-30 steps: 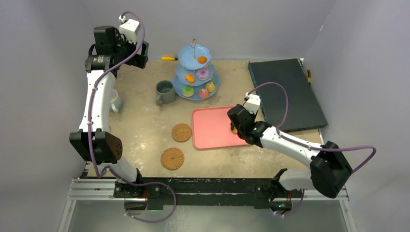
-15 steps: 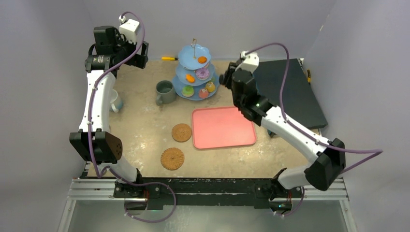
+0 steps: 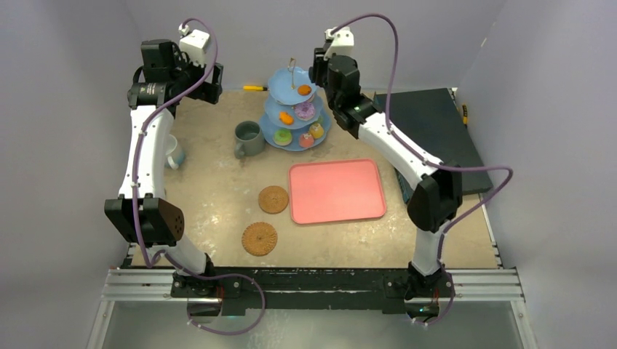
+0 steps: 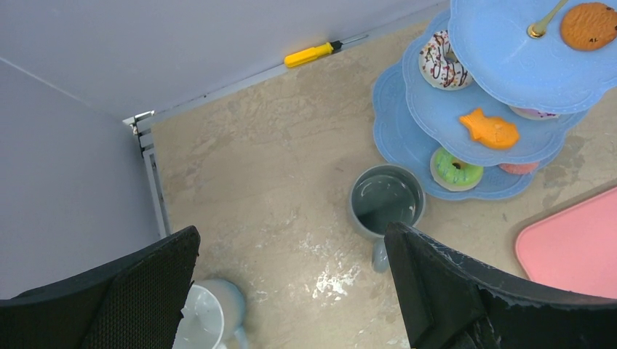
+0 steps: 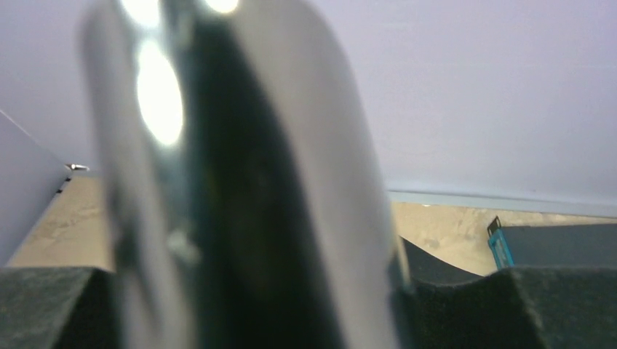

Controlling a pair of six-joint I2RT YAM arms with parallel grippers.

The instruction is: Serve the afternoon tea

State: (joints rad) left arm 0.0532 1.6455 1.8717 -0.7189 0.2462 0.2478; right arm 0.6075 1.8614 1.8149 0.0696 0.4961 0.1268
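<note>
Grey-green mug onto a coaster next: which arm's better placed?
Left, probably. The left gripper hangs open near the grey-green mug; the right gripper is up by the stand, closed on a blurred shiny tool.

I count one blue three-tier stand (image 3: 286,77), seven small colourful pastries (image 3: 304,110), one grey-green mug (image 3: 249,138), one white mug (image 3: 173,153), two round woven brown coasters (image 3: 273,199) (image 3: 260,238), one pink rectangular tray (image 3: 336,190).

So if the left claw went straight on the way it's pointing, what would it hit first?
Probably the bare table beside the grey-green mug. The open left claw points down at it. Depth is unclear, so it might clip the mug first.
</note>
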